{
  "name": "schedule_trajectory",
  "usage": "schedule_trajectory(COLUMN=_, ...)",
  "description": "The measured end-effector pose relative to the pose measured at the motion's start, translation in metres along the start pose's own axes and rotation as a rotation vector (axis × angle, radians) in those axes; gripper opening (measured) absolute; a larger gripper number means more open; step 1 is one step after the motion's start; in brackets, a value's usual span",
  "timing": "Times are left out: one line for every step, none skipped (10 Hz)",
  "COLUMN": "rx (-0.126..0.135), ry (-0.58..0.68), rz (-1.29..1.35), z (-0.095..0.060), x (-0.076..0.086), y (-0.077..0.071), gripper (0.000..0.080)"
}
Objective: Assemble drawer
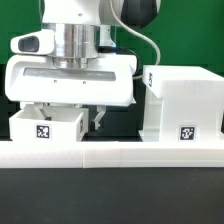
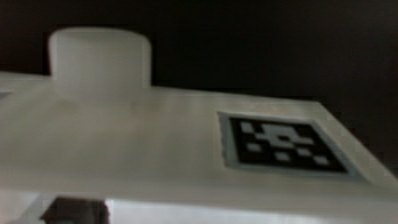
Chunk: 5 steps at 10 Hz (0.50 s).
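A small white tray with a square tag stands at the exterior view's left, behind the long white rail. The tall white box casing with tags stands at the exterior view's right. My gripper hangs low over the tray. One grey finger shows just outside the tray's right wall; the other shows inside the tray. The jaws stand wide apart. The wrist view is filled by a blurred white tray face with a round knob and a tag. A second tray is out of view.
The long low white rail runs across the front of the table. The arm's white hand covers the space above the tray, close to the box casing's left side. The background is green.
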<state>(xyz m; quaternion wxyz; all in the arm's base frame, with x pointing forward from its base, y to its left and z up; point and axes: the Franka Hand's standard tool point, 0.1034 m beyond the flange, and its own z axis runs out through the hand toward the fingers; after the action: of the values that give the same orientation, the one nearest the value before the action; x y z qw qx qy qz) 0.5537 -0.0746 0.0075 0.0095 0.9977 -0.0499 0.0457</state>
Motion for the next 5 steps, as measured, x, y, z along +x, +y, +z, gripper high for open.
schedule_trajectory(rx=-0.001, ry=-0.002, rz=0.000, z=0.0015, x=-0.0012, y=0.0001, gripper=0.0649)
schedule_trajectory(rx=-0.001, ry=-0.003, rz=-0.001, z=0.0020, x=-0.0016, y=0.0000, gripper=0.0647)
schedule_trajectory(rx=-0.001, ry=-0.003, rz=-0.001, z=0.0021, x=-0.0016, y=0.0000, gripper=0.0463)
schedule_trajectory(rx=-0.001, ry=-0.003, rz=-0.001, z=0.0020, x=-0.0016, y=0.0000, gripper=0.0463)
schedule_trajectory(rx=-0.001, ry=-0.003, rz=-0.003, z=0.0020, x=-0.0015, y=-0.0006, gripper=0.0311)
